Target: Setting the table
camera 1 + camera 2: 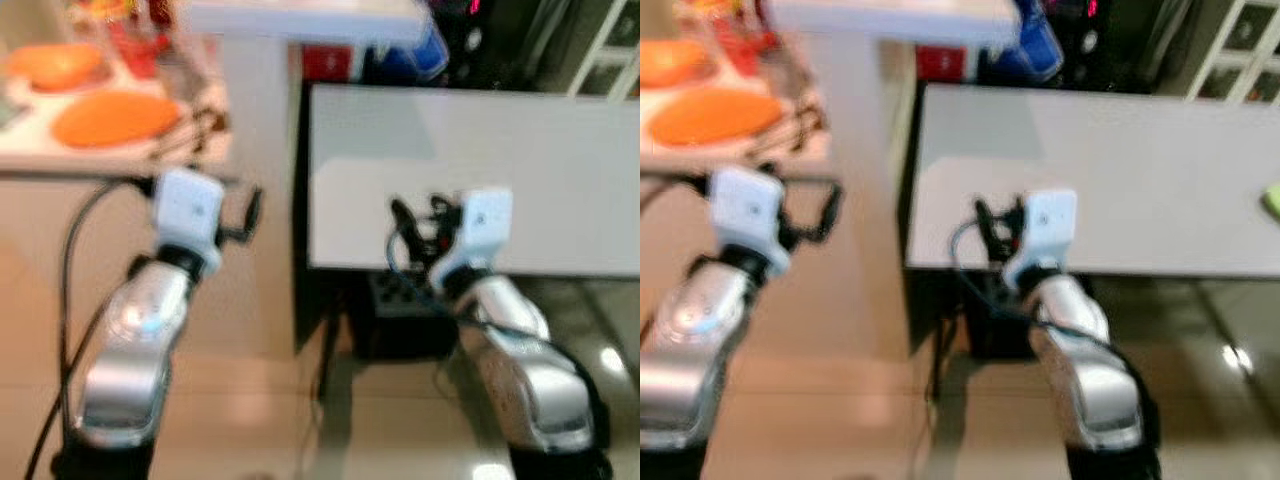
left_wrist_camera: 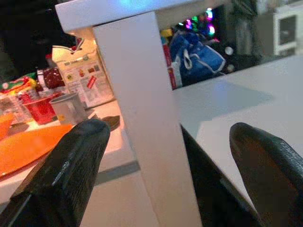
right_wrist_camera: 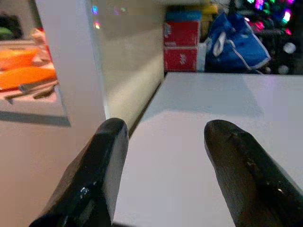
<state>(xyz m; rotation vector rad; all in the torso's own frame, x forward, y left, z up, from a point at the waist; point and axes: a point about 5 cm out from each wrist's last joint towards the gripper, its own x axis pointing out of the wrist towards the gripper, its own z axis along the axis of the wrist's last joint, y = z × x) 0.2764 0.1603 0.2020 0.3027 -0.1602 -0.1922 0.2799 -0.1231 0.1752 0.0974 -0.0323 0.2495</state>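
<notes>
1. Head views are blurred. Two silver arms reach forward, each ending in a white wrist block.
2. Left gripper [image 2: 165, 156]: two long black fingers [image 2: 71, 170] spread wide apart, nothing between them. It hangs in front of a white square post [image 2: 142, 118], near the edge of the cluttered white bench [image 1: 110, 155] on the robot's left.
3. Right gripper [image 3: 163, 161]: fingers [image 3: 102, 165] also held well apart, empty. It sits just at the near edge of the bare white rectangular bench [image 1: 470, 150] ahead on the right.
4. Most task items lie on the cluttered bench: a flat orange oval plate [image 1: 115, 117] near its front edge, a second orange dish [image 1: 60, 65] behind it, further left.
5. The left wrist view picks out a red plastic cup [image 2: 40, 106], a grey mug [image 2: 71, 108] just beside it, and a printed paper carton [image 2: 83, 75] standing behind both.
6. The right wrist view shows dark cutlery-like pieces [image 3: 31, 90] lying by the orange plate; too blurred to name exactly.
7. Beyond the bare bench: a blue bag with white cord [image 2: 196, 56], red boxes [image 3: 182, 45] beside it, coloured lights in the dark background.
8. A small pale green object [image 1: 1272, 200] sits at the far right edge of the bare bench; cannot tell what it is.
9. Glossy beige tiled floor [image 1: 250, 400] below, with light reflections.
</notes>
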